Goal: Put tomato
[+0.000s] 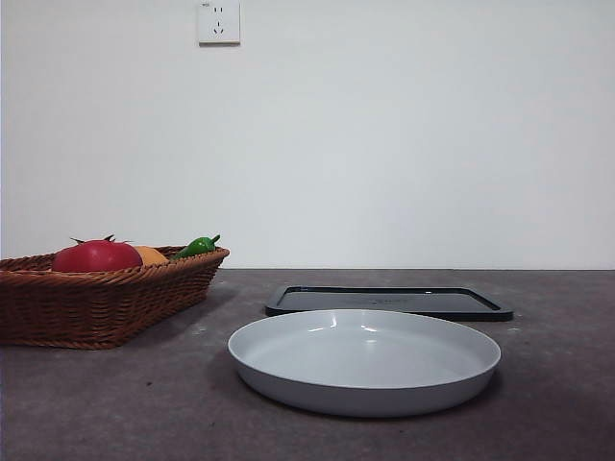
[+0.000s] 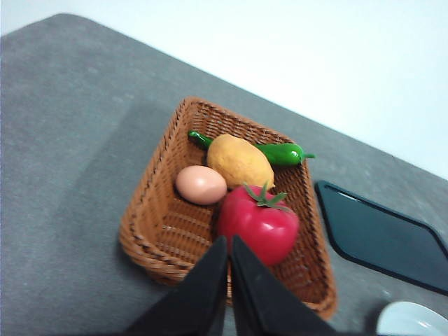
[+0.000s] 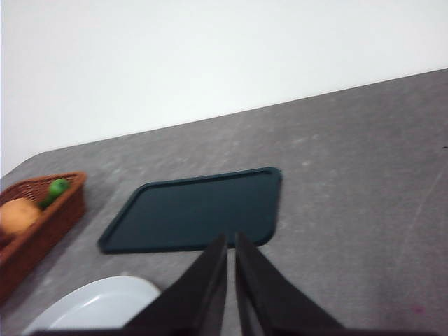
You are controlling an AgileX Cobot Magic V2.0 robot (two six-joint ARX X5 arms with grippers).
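The tomato (image 2: 257,222) is lying in the wicker basket (image 2: 150,217) at the left of the table (image 1: 115,403), with its green calyx up. It is touching the pale egg (image 2: 201,185) on one side and the orange-yellow fruit (image 2: 239,161) behind it, and a green pepper (image 2: 283,152) is lying along the basket's far end. I am hovering my left gripper (image 2: 229,241) short of the basket, on the near side, with its jaws pressed together and holding nothing. I am keeping my right gripper (image 3: 231,239) in the air on the near side, jaws also pressed together and empty, short of the dark tray (image 3: 196,210) and the near white plate (image 3: 98,304). In the front view the plate (image 1: 365,360) is sitting nearest, the tray (image 1: 389,302) just behind it, and the basket (image 1: 96,303) well to their left, the tomato (image 1: 96,256) showing above its rim.
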